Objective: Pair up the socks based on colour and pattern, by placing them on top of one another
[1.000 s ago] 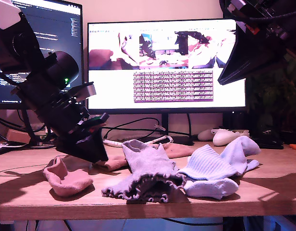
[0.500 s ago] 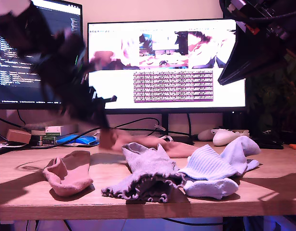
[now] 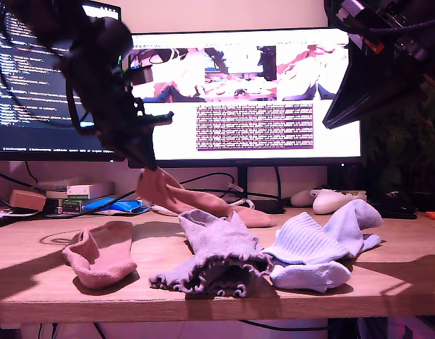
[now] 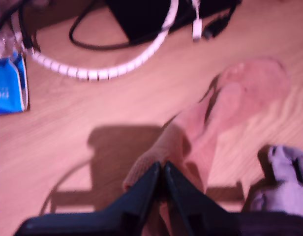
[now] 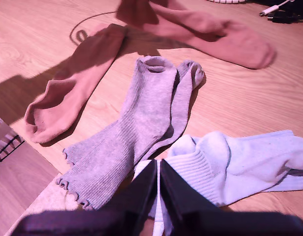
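Exterior view, from its left: my first gripper [image 3: 145,164] is blurred and raised above the desk [image 3: 387,272], jaws pinched on one end of a pink sock [image 3: 196,201] whose far end rests on the wood behind the grey pair. The first wrist view confirms the pinch — dark jaws [image 4: 160,169] closed on the pink fabric [image 4: 225,108], with a white coiled cable [image 4: 97,73] and a blue packet [image 4: 9,91] beyond. The other pink sock [image 3: 97,254] lies flat near the front edge at the exterior view's left. The two grey frilly socks [image 3: 217,258] lie in the middle, one on the other, ruffled cuffs toward the camera. Just beside them, toward the exterior view's right, the pale blue socks [image 3: 320,247] are heaped together, touching the grey cuffs. Monitors [image 3: 246,95] fill the background. My second gripper [image 5: 158,169] hangs high, cut off at the exterior view's upper right — its wrist view shows the jaws nearly together, holding nothing, over the grey [image 5: 136,132] and blue socks [image 5: 240,162].
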You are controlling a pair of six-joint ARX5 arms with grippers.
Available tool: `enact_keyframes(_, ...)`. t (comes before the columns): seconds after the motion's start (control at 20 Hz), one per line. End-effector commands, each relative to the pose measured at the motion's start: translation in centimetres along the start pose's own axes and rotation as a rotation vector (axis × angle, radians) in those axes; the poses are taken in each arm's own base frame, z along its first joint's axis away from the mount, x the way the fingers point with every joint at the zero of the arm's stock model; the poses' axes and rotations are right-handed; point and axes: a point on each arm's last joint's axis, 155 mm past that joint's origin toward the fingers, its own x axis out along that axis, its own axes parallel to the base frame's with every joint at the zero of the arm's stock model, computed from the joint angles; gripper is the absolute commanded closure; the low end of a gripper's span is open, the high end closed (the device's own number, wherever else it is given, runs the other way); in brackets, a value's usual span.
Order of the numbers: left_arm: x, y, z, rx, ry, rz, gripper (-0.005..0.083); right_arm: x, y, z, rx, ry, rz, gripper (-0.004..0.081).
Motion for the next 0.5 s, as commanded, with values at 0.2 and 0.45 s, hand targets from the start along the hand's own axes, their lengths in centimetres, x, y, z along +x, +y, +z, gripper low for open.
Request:
enact_keyframes(0.2, -4.7, -0.1, -0.4, 0.128, 0.048, 0.015, 0.0793, 0.2, 0.0, -0.6, 0.001, 0.005, 0.004, 0.0778)
enact_keyframes(0.45, -10.5, -0.9, 0.4, 0.183, 0.017, 0.013, 0.0793, 0.1, 1.0, -0.4, -0.001, -0.002, 0.057, 0.0778)
